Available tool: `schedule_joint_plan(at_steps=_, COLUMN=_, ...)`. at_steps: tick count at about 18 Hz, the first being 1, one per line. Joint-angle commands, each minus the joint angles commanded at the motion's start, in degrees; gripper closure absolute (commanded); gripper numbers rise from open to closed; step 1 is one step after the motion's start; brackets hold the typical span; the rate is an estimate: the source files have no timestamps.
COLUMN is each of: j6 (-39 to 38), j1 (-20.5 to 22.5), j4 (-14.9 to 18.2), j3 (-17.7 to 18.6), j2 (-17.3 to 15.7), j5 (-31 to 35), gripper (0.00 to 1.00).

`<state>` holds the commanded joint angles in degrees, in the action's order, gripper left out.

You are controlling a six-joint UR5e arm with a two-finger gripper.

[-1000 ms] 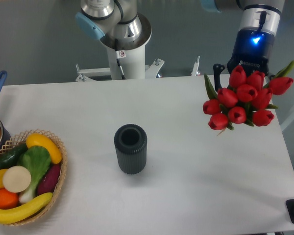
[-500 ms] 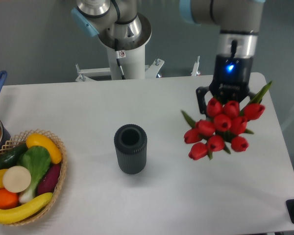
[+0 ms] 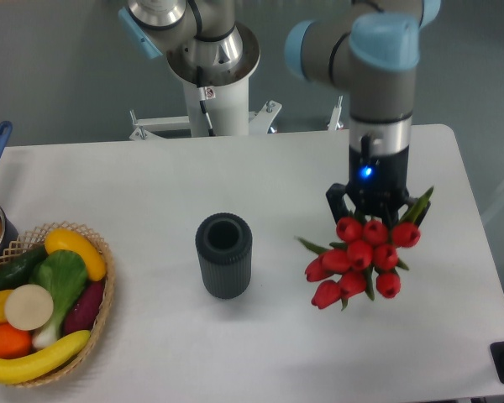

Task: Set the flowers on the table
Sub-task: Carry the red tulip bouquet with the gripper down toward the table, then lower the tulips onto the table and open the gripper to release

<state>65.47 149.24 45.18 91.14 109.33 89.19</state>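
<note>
The white table (image 3: 151, 180) fills most of the frame. Right of centre, the gripper (image 3: 371, 210) pinches the red tulips (image 3: 359, 259) by their stems, blooms toward the camera. Lower them flat, well apart from the dark vase (image 3: 223, 255), before releasing.

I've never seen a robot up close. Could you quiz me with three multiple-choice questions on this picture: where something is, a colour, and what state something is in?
1. Where is the wicker basket?
A. front left
B. far right
C. centre

2. What colour are the flowers?
A. yellow
B. red
C. white

3. What is inside the dark vase?
A. the flowers
B. a banana
C. nothing visible

Answers: 1 A, it sits at the table's left front edge. 2 B, red blooms hang below the claw. 3 C, its open mouth shows only dark.
</note>
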Motion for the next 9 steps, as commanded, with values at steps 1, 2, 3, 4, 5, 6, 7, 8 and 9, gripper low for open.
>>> schedule_joint_plan(at_steps=1, j6=1.05, j1=-0.53, j4=0.09, j3=0.00, j2=0.70, j5=2.02, gripper=0.48)
schedule_joint_plan(at_steps=2, j6=2.36, j1=-1.05, j4=0.26, j3=0.00, j2=1.32, j5=4.39, gripper=0.48)
schedule_joint_plan(at_steps=3, j6=3.42, j1=-1.93, j4=0.35, j3=0.00, j2=1.93, j5=6.94, gripper=0.48)
schedule_joint_plan(at_steps=4, j6=4.04, j1=-2.72, j4=0.44, j3=0.17, j2=2.64, j5=9.66, gripper=0.48)
schedule_joint_plan(at_steps=5, j6=4.22, j1=-3.51, j4=0.44, j3=0.18, j2=3.51, j5=12.21, gripper=0.48)
schedule_joint_plan(at_steps=6, j6=4.40, j1=-4.22, j4=0.44, j3=0.09, j2=4.39, j5=14.59, gripper=0.48)
schedule_joint_plan(at_steps=7, j6=4.40, j1=-4.92, j4=0.44, j3=0.09, j2=5.36, j5=16.53, gripper=0.48)
schedule_joint_plan(at_steps=8, j6=4.40, j1=-5.54, j4=0.27, j3=0.00, j2=6.06, j5=17.76, gripper=0.48)
schedule_joint_plan(at_steps=9, j6=4.40, j1=-5.72, j4=0.35, j3=-0.26, j2=6.68, j5=18.04, gripper=0.48)
